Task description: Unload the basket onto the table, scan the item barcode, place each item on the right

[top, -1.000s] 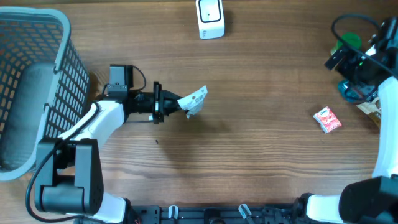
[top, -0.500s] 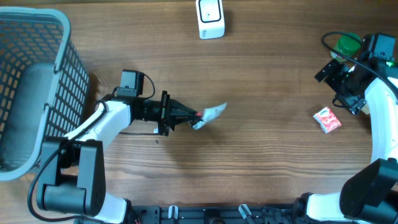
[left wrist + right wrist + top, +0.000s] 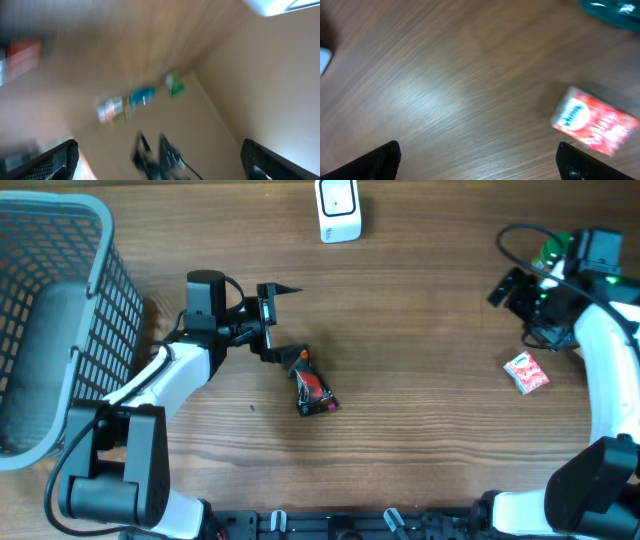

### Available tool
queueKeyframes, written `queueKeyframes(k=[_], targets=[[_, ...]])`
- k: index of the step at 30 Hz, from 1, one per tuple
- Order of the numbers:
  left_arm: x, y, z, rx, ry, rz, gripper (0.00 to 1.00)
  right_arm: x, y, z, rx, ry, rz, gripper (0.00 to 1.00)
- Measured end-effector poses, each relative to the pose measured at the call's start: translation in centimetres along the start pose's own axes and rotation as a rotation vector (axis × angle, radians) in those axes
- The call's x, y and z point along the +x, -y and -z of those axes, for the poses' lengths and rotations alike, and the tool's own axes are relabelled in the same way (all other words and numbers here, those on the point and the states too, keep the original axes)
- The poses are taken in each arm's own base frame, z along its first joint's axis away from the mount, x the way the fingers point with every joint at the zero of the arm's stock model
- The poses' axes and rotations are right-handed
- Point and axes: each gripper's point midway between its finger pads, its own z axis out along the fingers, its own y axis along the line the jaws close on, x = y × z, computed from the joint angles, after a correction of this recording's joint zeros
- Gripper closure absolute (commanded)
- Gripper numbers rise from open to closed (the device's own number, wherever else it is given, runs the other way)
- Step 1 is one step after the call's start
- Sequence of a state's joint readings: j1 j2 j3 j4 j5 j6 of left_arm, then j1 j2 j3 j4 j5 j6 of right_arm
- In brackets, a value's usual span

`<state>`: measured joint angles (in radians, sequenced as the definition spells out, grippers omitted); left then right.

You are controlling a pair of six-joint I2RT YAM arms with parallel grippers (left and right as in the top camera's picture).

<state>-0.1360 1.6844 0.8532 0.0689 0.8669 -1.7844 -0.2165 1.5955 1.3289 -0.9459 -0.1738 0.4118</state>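
Packet [image 3: 313, 390], dark with a red patch, is in the air above the brown wood-grain table [image 3: 420, 440], just beside the lower finger of the left gripper [image 3: 283, 322], whose jaws gape wide and hold nothing. White scanner [image 3: 338, 208] sits at the far edge. Right gripper [image 3: 480, 162] is spread wide near a red pouch [image 3: 594, 125]; its print is too blurred to read. Grey mesh basket [image 3: 100, 240] stands far left.

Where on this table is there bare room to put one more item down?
The widest bare wood lies between the dark packet and the red packet. Another free strip runs along the front edge, below both. It is crowded at the left, by the basket and left gripper, and at the far right, around the right arm.
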Motion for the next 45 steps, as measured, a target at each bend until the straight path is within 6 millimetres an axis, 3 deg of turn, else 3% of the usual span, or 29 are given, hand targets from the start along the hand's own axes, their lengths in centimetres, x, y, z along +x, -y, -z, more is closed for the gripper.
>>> queueKeyframes(k=[2, 4, 5, 7, 9, 11, 14, 16, 20, 25, 27, 33, 37, 42, 45], targets=[[-2.7, 1.0, 0.3, 0.034, 0.166, -0.225, 0.0, 1.5, -3.2, -0.4, -0.044, -0.02, 0.142, 0.0], [-4.0, 1.4, 0.8, 0.034, 0.241, -0.364, 0.0, 3.5, -5.9, -0.7, -0.072, -0.045, 0.281, 0.0], [-4.8, 2.9, 2.5, 0.052, 0.31, -0.487, 0.0, 6.3, -8.8, -1.0, -0.089, -0.078, 0.427, 0.0], [-4.4, 5.0, 5.6, 0.073, 0.378, -0.598, 0.0, 9.6, -10.8, -1.1, -0.063, -0.116, 0.559, 0.0], [-2.3, 7.8, 10.0, 0.131, 0.45, -0.713, 0.0, 12.3, -12.4, -1.2, -0.042, -0.128, 0.662, 0.0], [3.1, 11.3, 16.5, 0.221, 0.577, -0.89, 0.0, 15.5, -14.5, -1.0, -0.055, -0.135, 0.776, 0.0], [8.5, 11.1, 21.4, 0.241, 0.728, -1.057, 0.01, 17.9, -16.0, -1.5, -0.05, -0.135, 0.847, 0.0], [10.6, 10.6, 23.3, 0.263, 0.788, -1.119, 0.0, 19.5, -16.8, -3.3, -0.017, -0.143, 0.897, 0.0], [10.8, 10.2, 24.3, 0.252, 0.843, -1.143, 0.01, 23.6, -18.2, -7.0, 0.031, -0.167, 1.009, 0.0], [10.0, 10.0, 24.1, 0.21, 0.856, -1.15, 0.0, 27.9, -20.0, -7.2, 0.043, -0.098, 1.167, 0.0], [9.6, 9.6, 24.0, 0.173, 0.867, -1.178, 0.0, 28.1, -20.4, -7.7, 0.041, -0.08, 1.173, 0.0], [7.5, 8.7, 25.7, 0.045, 1.014, -1.193, 0.01, 28.8, -19.7, -12.2, 0.103, -0.1, 1.174, 0.01], [6.7, 8.6, 27.7, 0.011, 1.145, -1.163, 0.0, 28.6, -19.8, -12.7, 0.115, -0.08, 1.143, 0.21], [5.8, 8.1, 28.6, -0.035, 1.206, -1.127, 0.0, 28.0, -20.5, -12.8, 0.108, -0.037, 1.134, 0.6], [5.2, 7.6, 29.3, -0.071, 1.247, -1.098, 0.0, 27.9, -20.5, -12.8, 0.109, -0.031, 1.132, 0.73]])
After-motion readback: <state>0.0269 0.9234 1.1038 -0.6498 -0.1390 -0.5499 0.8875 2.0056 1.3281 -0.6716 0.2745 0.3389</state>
